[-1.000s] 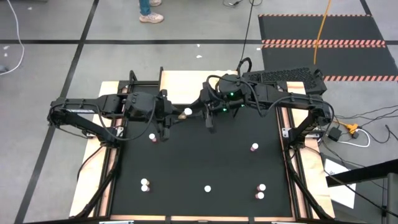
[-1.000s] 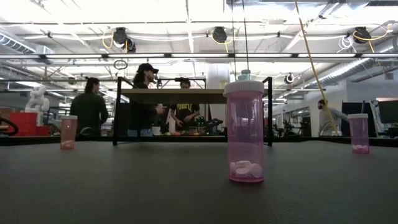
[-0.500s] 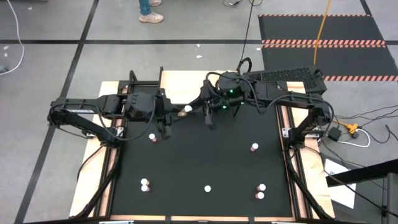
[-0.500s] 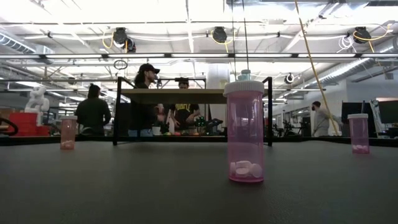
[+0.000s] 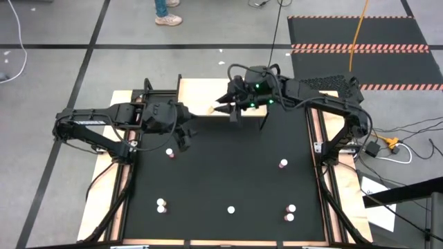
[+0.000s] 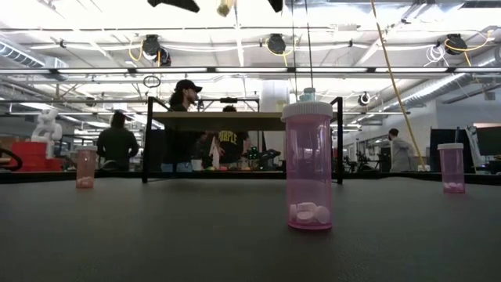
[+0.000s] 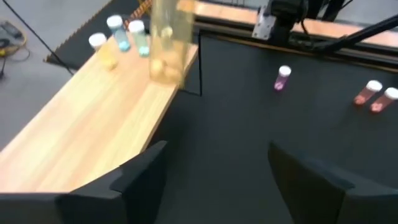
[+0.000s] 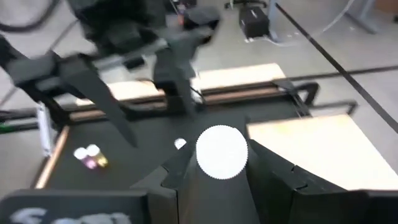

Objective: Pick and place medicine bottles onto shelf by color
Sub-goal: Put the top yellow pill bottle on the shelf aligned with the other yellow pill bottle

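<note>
One yellow bottle (image 8: pixel 222 152) upright in right gripper (image 5: pixel 223 108) jaws; left gripper (image 7: pixel 211 180) jaws spread, empty.

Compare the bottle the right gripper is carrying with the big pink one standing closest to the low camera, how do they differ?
The carried bottle is yellow and hangs in the right gripper above the shelf edge. The pink bottle stands upright on the black mat, untouched by any gripper. The yellow one shows blurred; the pink one shows sharp. Both have white caps and pills inside.
</note>
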